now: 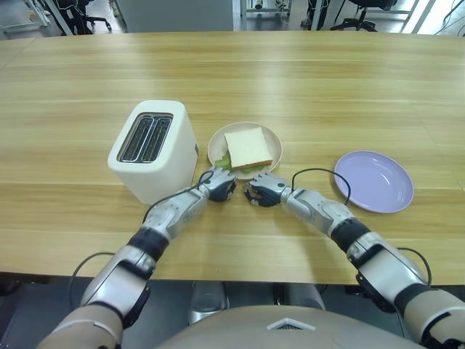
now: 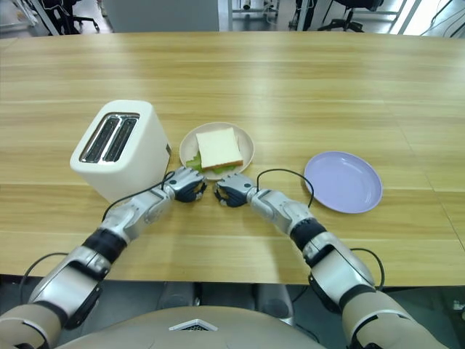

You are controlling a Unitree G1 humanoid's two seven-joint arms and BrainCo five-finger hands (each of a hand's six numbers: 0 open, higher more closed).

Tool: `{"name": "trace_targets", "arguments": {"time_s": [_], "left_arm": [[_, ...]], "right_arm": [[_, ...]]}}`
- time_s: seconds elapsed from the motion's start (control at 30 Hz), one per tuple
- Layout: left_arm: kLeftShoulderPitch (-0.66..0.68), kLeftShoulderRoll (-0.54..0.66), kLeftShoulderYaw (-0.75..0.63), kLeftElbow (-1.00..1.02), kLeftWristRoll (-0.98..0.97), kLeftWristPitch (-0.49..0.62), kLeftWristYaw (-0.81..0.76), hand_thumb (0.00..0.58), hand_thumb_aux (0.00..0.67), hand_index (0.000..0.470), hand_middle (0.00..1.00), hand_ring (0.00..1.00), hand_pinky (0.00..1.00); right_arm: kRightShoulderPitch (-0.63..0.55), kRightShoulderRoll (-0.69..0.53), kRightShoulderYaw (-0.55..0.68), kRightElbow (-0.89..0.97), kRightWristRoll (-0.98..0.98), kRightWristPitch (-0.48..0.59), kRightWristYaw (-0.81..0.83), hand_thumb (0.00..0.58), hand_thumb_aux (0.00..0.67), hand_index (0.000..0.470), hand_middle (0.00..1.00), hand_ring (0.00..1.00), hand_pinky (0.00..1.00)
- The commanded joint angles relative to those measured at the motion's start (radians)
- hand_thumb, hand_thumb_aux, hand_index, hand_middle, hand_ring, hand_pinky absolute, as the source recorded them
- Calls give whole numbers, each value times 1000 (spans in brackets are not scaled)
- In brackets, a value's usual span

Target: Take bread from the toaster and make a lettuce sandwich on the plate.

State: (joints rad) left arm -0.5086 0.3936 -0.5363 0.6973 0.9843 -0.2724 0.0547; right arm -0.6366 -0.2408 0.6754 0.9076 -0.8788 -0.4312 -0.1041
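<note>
A slice of bread lay on green lettuce on a round beige plate, just beyond both hands. The left hand and right hand sat at the plate's near rim, close together with a small gap between them, fingers curled in and holding nothing. A white toaster stood just left of the left hand, near the plate's left edge. A lavender plate lay well to the right of the right hand. Beyond both plates, the wide wooden table ran on to its far edge.
</note>
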Motion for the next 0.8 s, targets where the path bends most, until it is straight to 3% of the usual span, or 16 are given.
{"name": "trace_targets", "arguments": {"time_s": [0.03,0.33,0.5,0.53,0.57,0.6,0.63,0.7,0.73,0.77,0.8], "left_arm": [[-76,-27,-36,190,-2,-6,55,580,670,460,1000,1000,1000],[-249,-61,-76,401,-25,-42,127,580,670,460,1000,1000,1000],[-187,19,-70,214,-38,-73,137,580,670,460,1000,1000,1000],[-146,49,-54,128,-50,-75,133,557,536,368,1000,1000,1000],[-98,79,-33,34,-69,-76,119,0,0,0,663,663,663],[-42,107,-7,-65,-101,-80,97,0,0,0,267,267,267],[32,134,30,-181,-154,-86,65,0,0,0,55,55,55],[189,178,101,-408,-289,-99,-19,0,0,0,0,0,0],[265,193,133,-506,-374,-103,-67,0,0,0,0,0,0],[336,205,160,-592,-457,-103,-116,0,0,0,0,0,0],[412,219,184,-676,-547,-102,-167,0,0,0,0,0,0]], "right_arm": [[-64,21,17,164,-11,14,-38,580,670,460,1000,1000,1000],[-194,46,20,314,2,14,-85,580,670,460,1000,1000,1000],[-186,-15,-12,234,44,-61,-79,580,670,460,1000,1000,1000],[-169,-41,-29,192,68,-96,-63,580,670,460,1000,1000,1000],[-144,-66,-53,145,107,-132,-36,580,670,460,1000,1000,1000],[-114,-91,-81,92,154,-163,1,580,670,460,1000,1000,1000],[-74,-122,-113,20,213,-195,50,580,670,460,1000,1000,1000],[28,-193,-179,-159,361,-234,173,580,670,460,1000,1000,1000],[82,-231,-205,-251,434,-245,235,441,342,235,1000,1000,1000],[133,-265,-228,-338,508,-253,292,0,0,0,898,898,898],[189,-297,-258,-429,593,-253,341,0,0,0,722,722,722]]}}
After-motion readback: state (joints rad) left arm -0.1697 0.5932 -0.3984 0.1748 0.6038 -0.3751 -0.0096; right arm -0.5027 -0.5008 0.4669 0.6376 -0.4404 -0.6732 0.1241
